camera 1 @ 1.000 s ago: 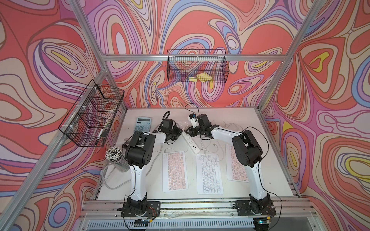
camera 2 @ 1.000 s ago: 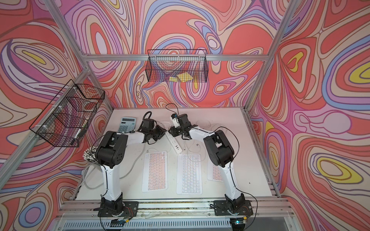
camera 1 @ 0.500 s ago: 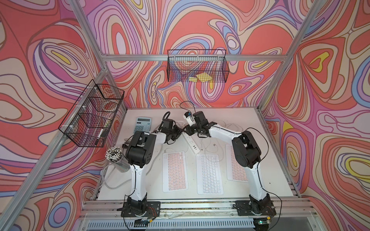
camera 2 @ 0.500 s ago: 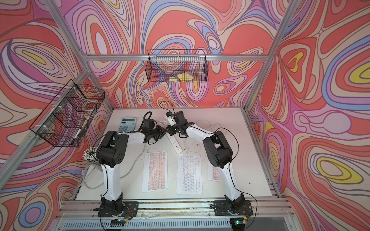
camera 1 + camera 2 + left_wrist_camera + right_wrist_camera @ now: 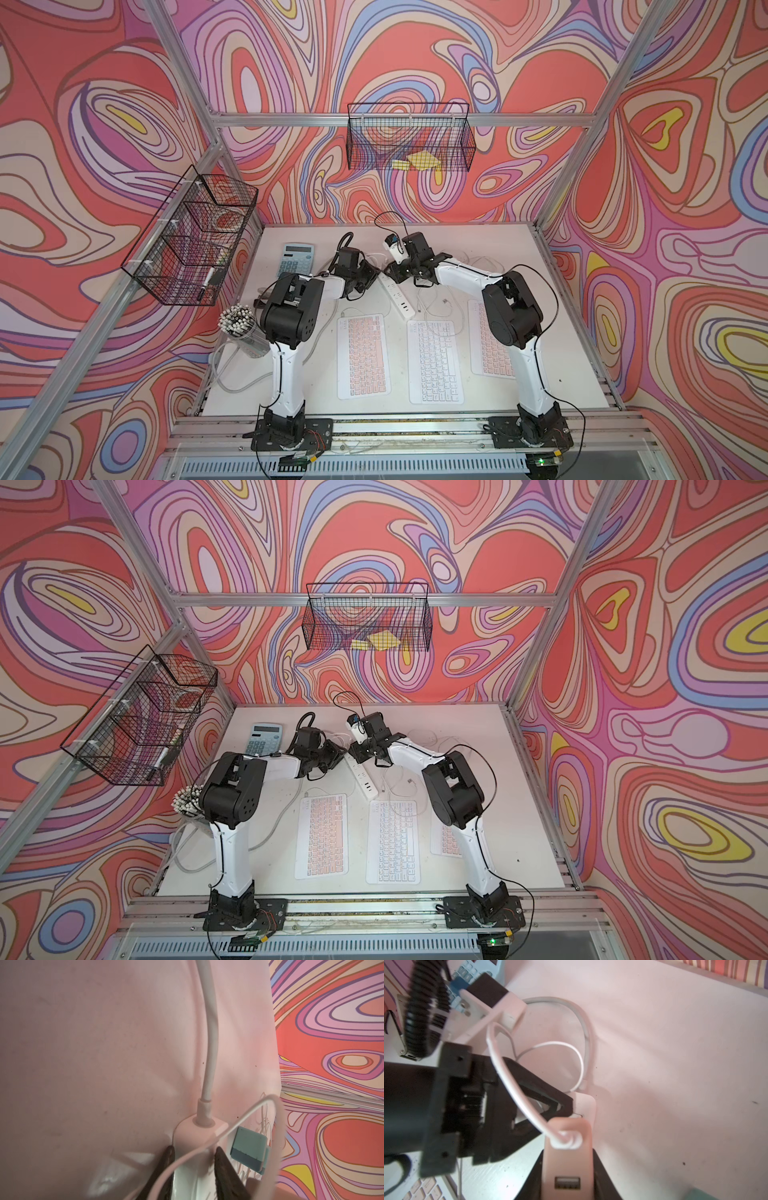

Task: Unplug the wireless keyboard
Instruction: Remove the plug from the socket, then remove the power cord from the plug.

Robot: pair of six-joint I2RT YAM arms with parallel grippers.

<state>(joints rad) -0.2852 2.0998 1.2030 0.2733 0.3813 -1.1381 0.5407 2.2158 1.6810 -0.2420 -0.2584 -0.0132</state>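
Note:
Three wireless keyboards lie side by side near the front: a pink one (image 5: 363, 357) (image 5: 321, 837), a white one (image 5: 434, 361) (image 5: 392, 841) and a pink one (image 5: 488, 345) partly under my right arm. Behind them lies a white power strip (image 5: 397, 293) (image 5: 365, 780). My left gripper (image 5: 376, 276) (image 5: 193, 1157) is shut on the strip's far end (image 5: 195, 1132), where the thick cord enters. My right gripper (image 5: 390, 270) (image 5: 568, 1167) is shut on a white USB charger block (image 5: 568, 1165) with a thin white cable (image 5: 512, 1084) plugged into it. Its prongs are hidden.
A blue calculator (image 5: 297, 257) lies at the back left. A cup of pencils (image 5: 239, 328) stands at the left edge. Thin cables trail between strip and keyboards, with a loose plug end (image 5: 444, 300). Wire baskets hang on the left wall (image 5: 191, 237) and back wall (image 5: 411, 137).
My right gripper has turned a little in place, close to my left gripper and the strip's far end. The left arm has stayed put.

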